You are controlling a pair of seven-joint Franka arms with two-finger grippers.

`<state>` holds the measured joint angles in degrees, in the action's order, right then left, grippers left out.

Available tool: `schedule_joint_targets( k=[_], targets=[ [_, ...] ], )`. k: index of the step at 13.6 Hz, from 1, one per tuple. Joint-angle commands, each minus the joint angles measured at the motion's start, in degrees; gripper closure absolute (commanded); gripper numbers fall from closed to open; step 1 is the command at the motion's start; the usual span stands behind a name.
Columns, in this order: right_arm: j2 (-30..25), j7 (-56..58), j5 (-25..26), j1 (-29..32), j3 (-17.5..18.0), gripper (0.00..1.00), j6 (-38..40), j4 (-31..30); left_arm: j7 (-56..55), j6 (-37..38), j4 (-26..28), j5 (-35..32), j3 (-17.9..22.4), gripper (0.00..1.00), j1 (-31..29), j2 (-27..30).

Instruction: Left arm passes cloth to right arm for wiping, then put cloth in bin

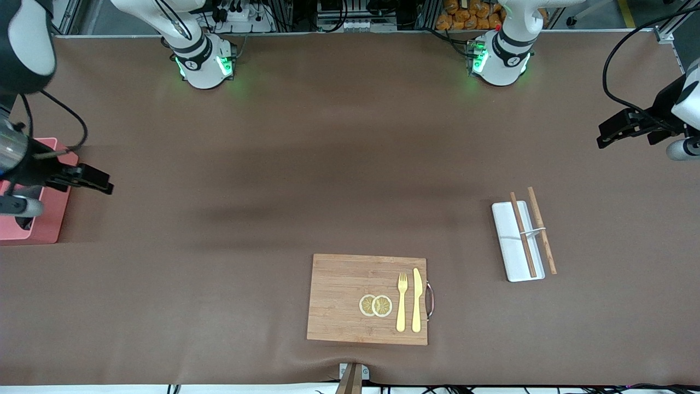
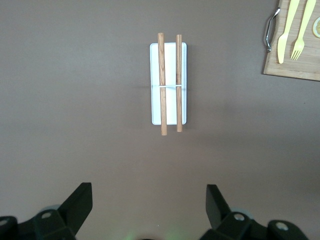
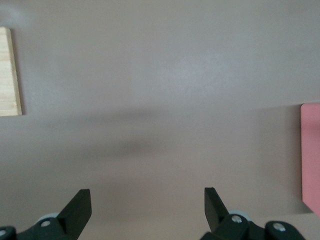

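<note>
The cloth shows partly in the pink bin, behind the right arm. The pink bin (image 1: 44, 230) stands at the right arm's end of the table, partly covered by the right arm; its edge also shows in the right wrist view (image 3: 311, 155). My right gripper (image 3: 147, 200) is open and empty, held high over bare table beside the bin. My left gripper (image 2: 149, 195) is open and empty, held high over the left arm's end of the table, with the white tray farther out in its view.
A wooden board (image 1: 339, 298) lies near the front edge with lemon slices (image 1: 375, 305), a yellow fork (image 1: 402, 301) and knife (image 1: 417, 300). A white tray (image 1: 511, 257) with two wooden chopsticks (image 1: 541, 230) lies toward the left arm's end.
</note>
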<state>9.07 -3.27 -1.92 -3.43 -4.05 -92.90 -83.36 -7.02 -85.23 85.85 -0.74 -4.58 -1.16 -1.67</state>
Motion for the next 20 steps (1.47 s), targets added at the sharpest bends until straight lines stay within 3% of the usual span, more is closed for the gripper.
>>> schedule_joint_targets(
  k=[1,11,17,20],
  targets=[
    [-2.2,6.0,2.0,0.4,-0.3,0.0,-0.5,0.1,-0.7,-0.4,1.7,0.7,-0.2,0.0,-0.2,1.8],
    [-2.9,1.6,2.2,0.0,-0.1,0.0,0.6,8.3,-0.7,0.3,1.3,0.7,-0.3,0.0,-0.2,3.2],
    [-2.7,-1.1,2.0,0.1,0.0,0.0,0.8,8.0,-0.7,0.0,5.5,0.7,-0.3,0.0,-0.2,6.5],
    [-2.6,-1.0,2.0,0.3,0.0,0.0,0.8,8.0,-0.4,0.0,3.8,0.7,-0.3,0.0,-0.1,5.1]
  ],
)
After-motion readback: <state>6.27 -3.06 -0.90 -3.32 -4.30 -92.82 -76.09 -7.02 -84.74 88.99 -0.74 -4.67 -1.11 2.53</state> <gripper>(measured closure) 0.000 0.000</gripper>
